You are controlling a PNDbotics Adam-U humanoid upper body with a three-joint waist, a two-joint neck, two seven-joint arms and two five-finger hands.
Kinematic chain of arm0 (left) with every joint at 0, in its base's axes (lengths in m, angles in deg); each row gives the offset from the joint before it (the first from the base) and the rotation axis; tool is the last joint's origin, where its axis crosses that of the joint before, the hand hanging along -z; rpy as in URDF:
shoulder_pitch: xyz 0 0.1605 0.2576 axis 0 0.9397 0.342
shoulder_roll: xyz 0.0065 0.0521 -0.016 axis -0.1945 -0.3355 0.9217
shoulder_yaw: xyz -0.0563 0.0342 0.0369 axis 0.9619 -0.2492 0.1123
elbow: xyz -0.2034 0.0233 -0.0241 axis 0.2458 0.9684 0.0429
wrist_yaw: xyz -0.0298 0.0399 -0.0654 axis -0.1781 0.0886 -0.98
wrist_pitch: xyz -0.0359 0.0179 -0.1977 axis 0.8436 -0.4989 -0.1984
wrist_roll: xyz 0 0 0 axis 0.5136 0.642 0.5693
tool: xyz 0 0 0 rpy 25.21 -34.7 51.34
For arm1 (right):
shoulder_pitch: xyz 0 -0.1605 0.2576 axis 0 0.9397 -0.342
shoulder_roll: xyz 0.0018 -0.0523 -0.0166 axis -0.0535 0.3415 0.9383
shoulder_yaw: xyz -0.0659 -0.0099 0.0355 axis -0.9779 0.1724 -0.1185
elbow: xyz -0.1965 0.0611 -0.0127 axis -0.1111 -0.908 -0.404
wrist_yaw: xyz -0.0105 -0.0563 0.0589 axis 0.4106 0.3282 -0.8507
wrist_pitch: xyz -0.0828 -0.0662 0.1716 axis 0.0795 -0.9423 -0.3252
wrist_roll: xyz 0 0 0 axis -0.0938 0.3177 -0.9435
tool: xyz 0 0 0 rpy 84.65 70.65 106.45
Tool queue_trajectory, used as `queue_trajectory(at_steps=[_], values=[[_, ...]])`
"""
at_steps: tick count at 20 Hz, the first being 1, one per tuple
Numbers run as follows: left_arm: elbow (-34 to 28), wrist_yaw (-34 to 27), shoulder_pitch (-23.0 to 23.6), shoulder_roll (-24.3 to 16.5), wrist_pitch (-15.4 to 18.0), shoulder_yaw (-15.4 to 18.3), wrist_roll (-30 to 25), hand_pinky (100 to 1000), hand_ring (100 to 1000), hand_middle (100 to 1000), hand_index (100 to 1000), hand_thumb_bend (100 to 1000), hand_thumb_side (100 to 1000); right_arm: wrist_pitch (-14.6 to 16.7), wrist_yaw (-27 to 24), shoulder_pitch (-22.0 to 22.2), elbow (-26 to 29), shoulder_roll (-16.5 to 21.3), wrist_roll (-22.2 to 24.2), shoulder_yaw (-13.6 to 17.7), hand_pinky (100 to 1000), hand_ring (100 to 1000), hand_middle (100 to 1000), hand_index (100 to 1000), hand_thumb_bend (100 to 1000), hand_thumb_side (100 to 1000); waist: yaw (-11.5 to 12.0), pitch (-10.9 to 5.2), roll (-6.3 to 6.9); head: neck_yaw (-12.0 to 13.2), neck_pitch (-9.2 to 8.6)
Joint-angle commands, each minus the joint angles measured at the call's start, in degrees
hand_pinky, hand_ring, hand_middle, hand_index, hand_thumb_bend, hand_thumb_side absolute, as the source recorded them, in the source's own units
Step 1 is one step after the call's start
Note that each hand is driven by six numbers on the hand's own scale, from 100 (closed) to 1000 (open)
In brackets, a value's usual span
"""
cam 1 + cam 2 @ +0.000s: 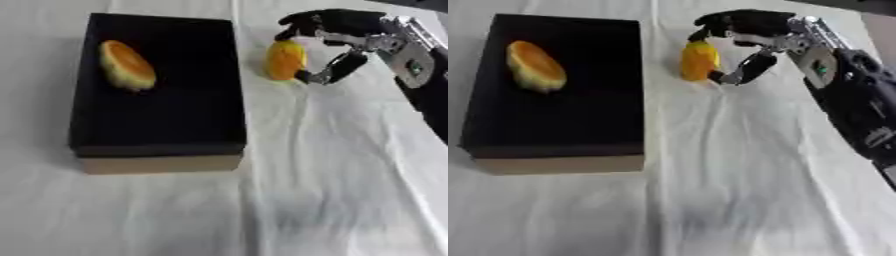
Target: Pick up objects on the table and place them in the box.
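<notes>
A white cloth (332, 190) covers the table, wrinkled in long folds. On its left half sits a black box (166, 120) with tan sides, long axis running near to far. Inside it, toward the far left corner, lies an orange-yellow piece that looks like a bread roll or fruit half (127, 65).

Just right of the box's far right corner is a second yellow-orange piece (285, 60), held upright. The robot's right hand (337, 37) reaches in from the right edge, its fingers curled over the piece's top and its thumb at the lower right side, pinching it. Whether the piece has left the cloth cannot be told. The left hand is not visible.

Risk, as a judgement: the grip sits on a rounded, smooth-looking surface, so the piece could pivot or slip out during the lift and roll on the cloth. Carried low, it could strike the box's right wall.

The right eye view shows more of the black forearm (859, 110) trailing toward the near right; the left eye view crops it, but shows more cloth left of the box.
</notes>
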Motion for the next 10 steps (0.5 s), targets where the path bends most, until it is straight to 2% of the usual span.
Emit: queue_trajectory(at_steps=[1, 3, 4, 5, 7, 8, 10], values=[[-0.9, -0.3, -0.6, -0.7, 0.0, 0.5, -0.3, 862, 911, 781, 882, 148, 533, 0.1, -2.3, -0.8, 0.5, 1.3, 1.9, -0.1, 960, 1000, 620, 882, 102, 391, 0.1, -1.05, 0.32, 0.3, -0.31], [-0.9, -0.4, -0.8, -0.6, 0.0, 0.5, -0.4, 862, 911, 780, 882, 149, 531, -0.4, -3.6, -0.9, 0.7, 1.2, 3.2, -0.1, 957, 1000, 576, 860, 100, 323, 0.2, -1.01, 0.26, 0.4, -0.31], [-0.9, -0.4, -0.8, -0.6, 0.0, 0.5, -0.4, 862, 911, 780, 882, 150, 531, -0.9, -4.1, -0.9, 0.6, 1.2, 3.7, -0.1, 953, 1000, 511, 828, 100, 253, 0.3, -1.00, 0.23, 0.4, -0.35], [-0.9, -0.4, -0.9, -0.6, 0.0, 0.5, -0.4, 862, 911, 779, 882, 150, 530, -1.5, -4.5, -0.9, 0.5, 1.1, 4.1, 0.0, 950, 1000, 480, 809, 100, 223, 0.3, -1.00, 0.20, 0.4, -0.39], [-0.9, -0.4, -0.8, -0.6, 0.0, 0.6, -0.4, 862, 911, 778, 881, 150, 531, -2.7, -5.2, -0.9, 0.4, 1.0, 4.4, 0.2, 932, 972, 378, 744, 100, 214, 0.4, -1.02, 0.18, 0.4, -0.48], [-0.9, -0.4, -0.8, -0.6, 0.0, 0.6, -0.4, 861, 909, 774, 881, 149, 531, -3.3, -5.5, -0.8, 0.4, 1.0, 4.2, 0.3, 862, 868, 288, 678, 100, 200, 0.4, -1.04, 0.18, 0.5, -0.45], [-0.9, -0.4, -0.8, -0.5, -0.1, 0.6, -0.4, 861, 906, 771, 881, 149, 532, -4.0, -6.7, -0.7, 0.5, 0.9, 3.5, 0.3, 792, 738, 227, 621, 100, 182, 0.4, -1.10, 0.18, 0.6, -0.35]])
